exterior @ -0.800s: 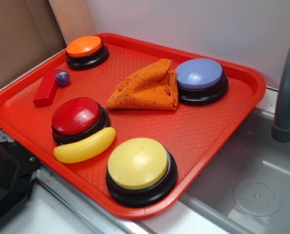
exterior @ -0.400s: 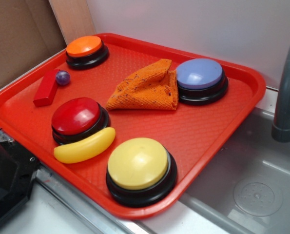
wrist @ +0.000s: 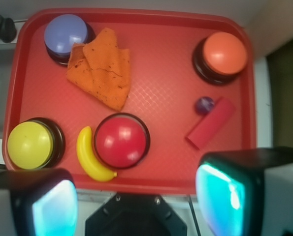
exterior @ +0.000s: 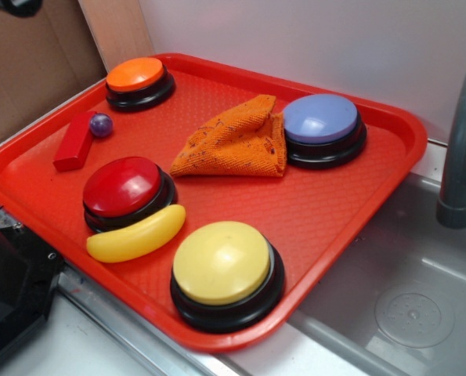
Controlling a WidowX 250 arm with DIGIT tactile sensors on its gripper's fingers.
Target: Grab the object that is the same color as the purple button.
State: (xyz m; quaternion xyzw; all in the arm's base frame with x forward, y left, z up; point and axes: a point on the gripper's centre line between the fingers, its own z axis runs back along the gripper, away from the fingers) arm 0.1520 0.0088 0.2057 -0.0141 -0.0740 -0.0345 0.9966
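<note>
The object, a tiny glossy dark-purple ball (exterior: 101, 124) (wrist: 204, 104), lies on the red tray (exterior: 319, 211) (wrist: 166, 83) near its left side, touching the end of a red block (exterior: 74, 142) (wrist: 211, 123). The purple button (exterior: 320, 119) (wrist: 65, 30) stands at the tray's far right corner. My gripper (wrist: 139, 199) hangs high above the tray's near edge, open, its two cyan pads wide apart with nothing between them. In the exterior view only a dark bit of the arm (exterior: 13, 6) shows at the top left corner.
On the tray are also an orange button (exterior: 135, 74), an orange cloth (exterior: 236, 141), a red button (exterior: 121, 186), a yellow banana (exterior: 136, 235) and a yellow button (exterior: 221, 262). A sink (exterior: 413, 305) with a grey faucet (exterior: 461, 149) lies to the right.
A dark part of the arm has come into the exterior view at the top left corner. Nothing on the tray has moved.
</note>
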